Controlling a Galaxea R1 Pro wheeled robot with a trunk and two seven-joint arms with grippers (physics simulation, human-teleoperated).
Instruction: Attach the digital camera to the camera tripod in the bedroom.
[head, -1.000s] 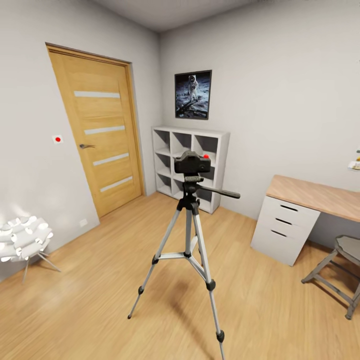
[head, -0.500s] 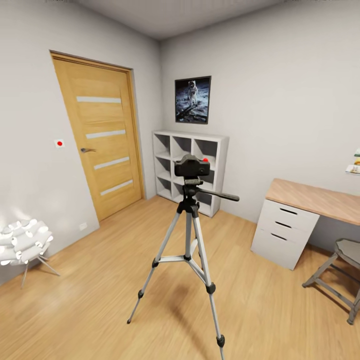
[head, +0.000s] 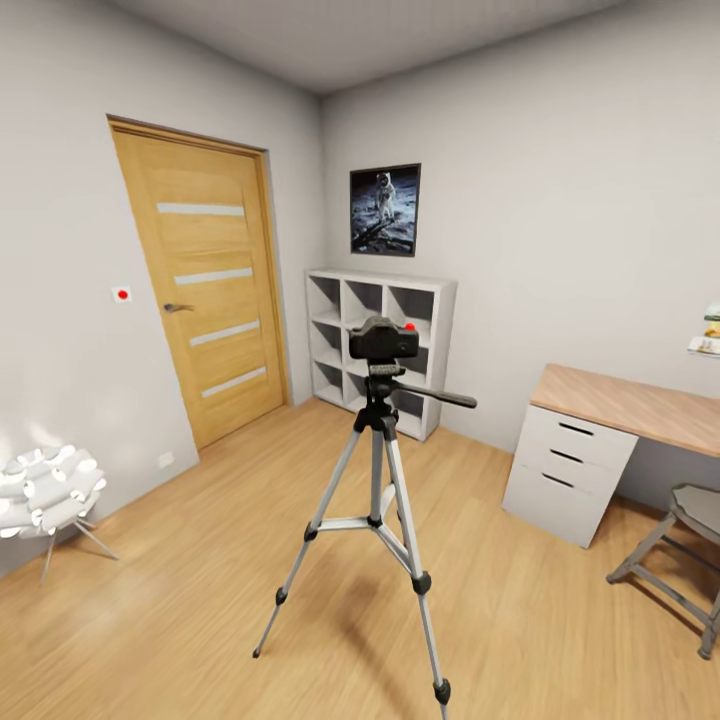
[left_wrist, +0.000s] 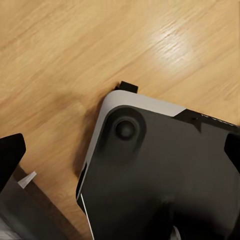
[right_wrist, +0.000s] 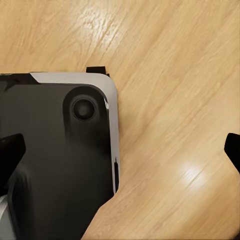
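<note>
The digital camera (head: 383, 340), a small black body with a red dot on top, sits on the head of the camera tripod (head: 377, 440) in the middle of the bedroom's wood floor. The tripod stands upright on three spread silver legs, its black pan handle (head: 440, 397) pointing right. My left gripper (left_wrist: 120, 160) hangs open over my own dark base (left_wrist: 165, 175) and the floor, holding nothing. My right gripper (right_wrist: 120, 160) is open too, above the base (right_wrist: 50, 150), and holds nothing. Both are well away from the tripod.
A wood door (head: 210, 290) is shut in the left wall. A white cube shelf (head: 330, 330) stands in the far corner under an astronaut picture (head: 385, 210). A desk with white drawers (head: 575, 460) and a grey chair (head: 690, 540) are at right, a white lamp (head: 45, 490) at left.
The whole head picture has slid down a little, so the head camera moved. Camera and tripod stay as they were.
</note>
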